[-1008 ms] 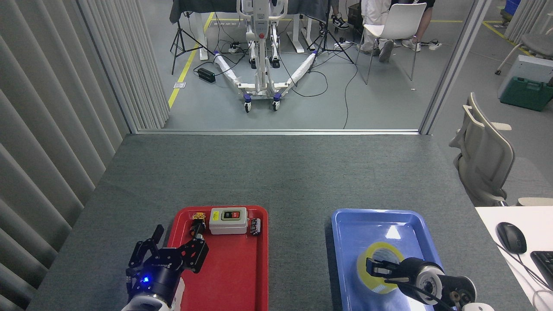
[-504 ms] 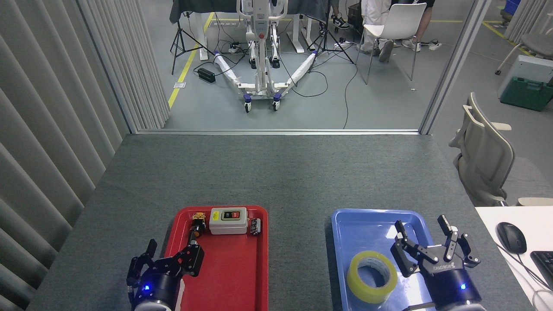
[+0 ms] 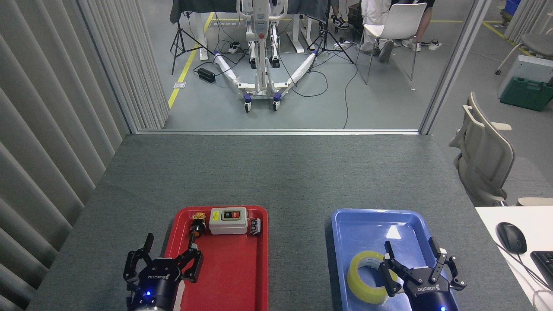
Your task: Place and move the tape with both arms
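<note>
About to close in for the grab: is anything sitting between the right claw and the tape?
Nothing visible. The open right claw is well above the tape in the blue tray, with no other object in that tray.

Grey floor (image 3: 380, 108), cables, white chair (image 3: 395, 26); pleated curtain (image 3: 52, 108) left; grey felt table (image 3: 276, 172).

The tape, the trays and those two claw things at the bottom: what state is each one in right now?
tape: lying flat in the blue tray, not gripped.
blue tray: holds only the tape.
red tray: a switch box and small parts along its far end.
left gripper: open, empty, at the red tray's left edge.
right gripper: open, empty, well above the tape.
</note>
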`<state>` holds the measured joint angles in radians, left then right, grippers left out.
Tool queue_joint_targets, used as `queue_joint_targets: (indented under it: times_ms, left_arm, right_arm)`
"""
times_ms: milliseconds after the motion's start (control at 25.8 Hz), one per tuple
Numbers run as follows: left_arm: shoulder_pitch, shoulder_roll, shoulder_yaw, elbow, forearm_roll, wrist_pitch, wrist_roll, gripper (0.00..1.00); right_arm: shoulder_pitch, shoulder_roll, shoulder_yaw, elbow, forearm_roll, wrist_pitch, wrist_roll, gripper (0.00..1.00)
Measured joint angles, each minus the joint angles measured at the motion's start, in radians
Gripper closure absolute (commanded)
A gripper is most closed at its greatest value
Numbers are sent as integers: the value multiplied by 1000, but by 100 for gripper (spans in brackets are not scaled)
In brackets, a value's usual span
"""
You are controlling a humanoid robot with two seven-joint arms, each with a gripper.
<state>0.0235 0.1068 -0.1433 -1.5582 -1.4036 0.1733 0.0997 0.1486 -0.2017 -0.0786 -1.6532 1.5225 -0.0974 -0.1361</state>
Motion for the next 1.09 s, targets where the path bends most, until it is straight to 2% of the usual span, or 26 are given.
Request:
queue_joint_targets:
  times_ms: [233, 388, 736, 1085]
  left_arm:
    - [7, 3, 13, 6, -2, -107, -46, 0]
    - [9, 11, 19, 6, -1, -116, -49, 0]
    - [10, 4, 5, -59, 58, -106, -31, 0]
    - [14, -10, 4, -18, 62, -108, -24, 0]
  right_arm:
    - [0, 15, 4, 3, -74, 65, 35, 0]
    - [-1, 26, 4, 3, -98, 70, 51, 0]
    - [-1, 23, 6, 3, -108, 75, 70, 0]
    - [0, 37, 16, 4, -113, 70, 73, 0]
